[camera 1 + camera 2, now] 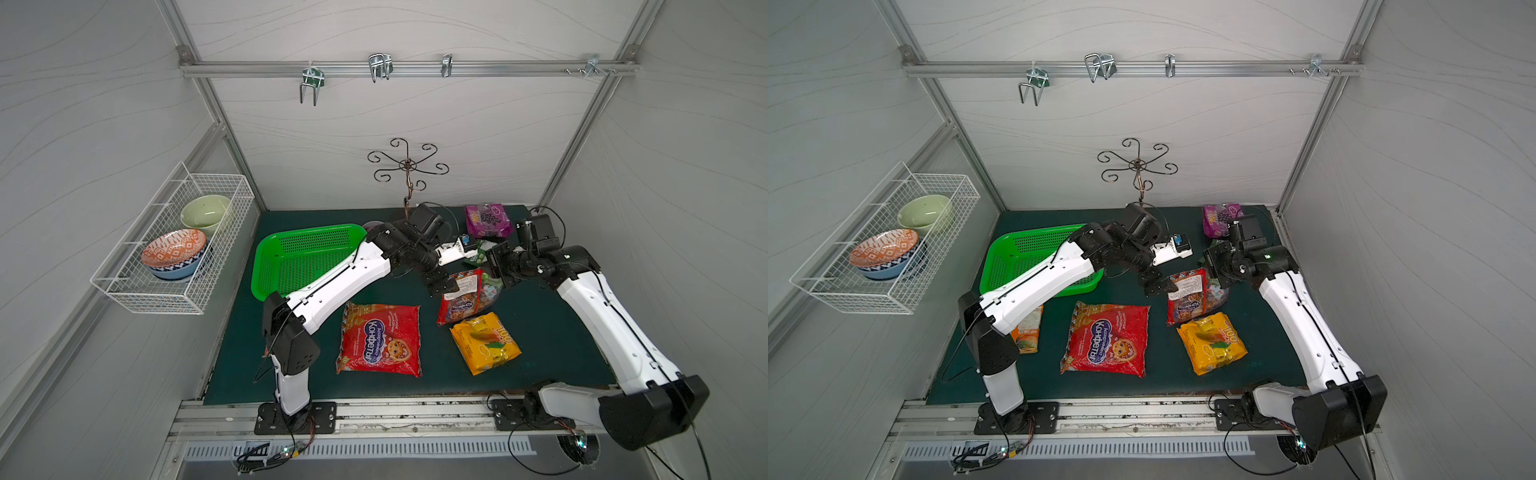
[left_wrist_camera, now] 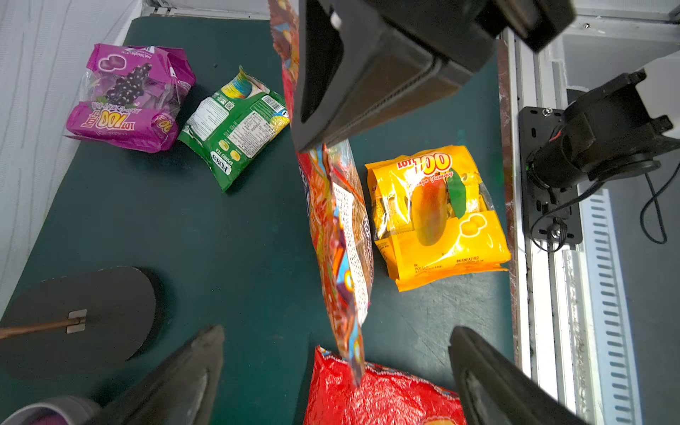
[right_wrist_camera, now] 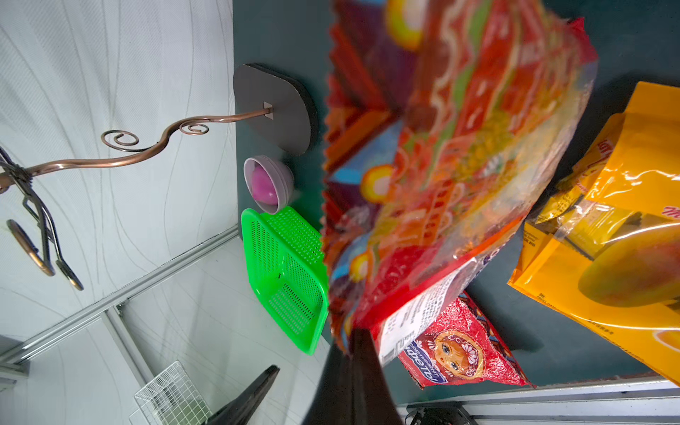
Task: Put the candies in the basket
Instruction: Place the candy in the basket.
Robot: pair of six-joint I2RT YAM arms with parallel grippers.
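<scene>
- Lying flat on the mat, the big red bag sits near the front, with the yellow bag to its right, apart from it.
- Near left, the orange bag lies partly hidden under the left arm.
- Just beyond the yellow bag, the second red bag hangs lifted, its top edge pinched in the right gripper, whose jaws press together on it.
- The left gripper stands spread wide at that hanging bag's left side, holding nothing.
- Further left, the basket rests on the mat, partly behind the left arm.
- Far right, the green bag lies just beside the purple bag, which is farthest back.
- At the far edge, a bowl sits between the basket and a hook stand.
</scene>
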